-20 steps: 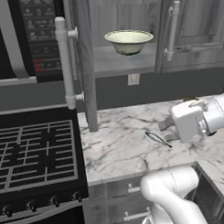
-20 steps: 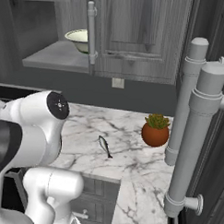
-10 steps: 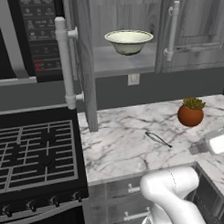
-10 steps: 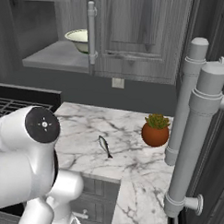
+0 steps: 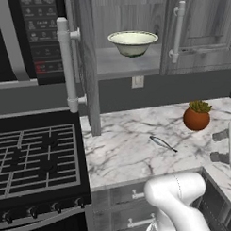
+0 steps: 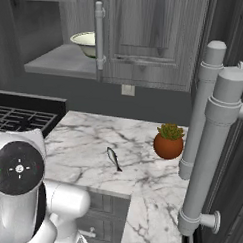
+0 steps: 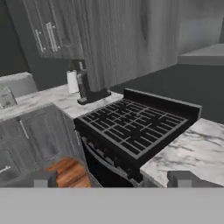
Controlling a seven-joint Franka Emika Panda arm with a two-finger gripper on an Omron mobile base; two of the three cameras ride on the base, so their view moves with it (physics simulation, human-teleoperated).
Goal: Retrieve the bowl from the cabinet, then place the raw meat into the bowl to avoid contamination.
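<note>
Arm swung away; bowl (image 5: 133, 42) shelved.

The cabinet (image 5: 128, 22) looked like matt grey wood grain, the bowl (image 5: 133, 42) smooth glazed ceramic. The counter (image 5: 132, 150) was veined marble (faintly glossy), the stove grate (image 5: 36, 155) dull black metal.

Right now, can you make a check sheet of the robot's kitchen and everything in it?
Surface: marble counter, beside a black stove.
Job's things: bowl on the shelf of the open cabinet; meat lying on the counter, apart from the pot.
Clutter: orange plant pot on the counter.
Pincer: pincer open, holding nothing, pointing over the stove.
Cables: nothing seen.
Surroundings: microwave above the stove, wall outlet, drawers under the counter.
</note>
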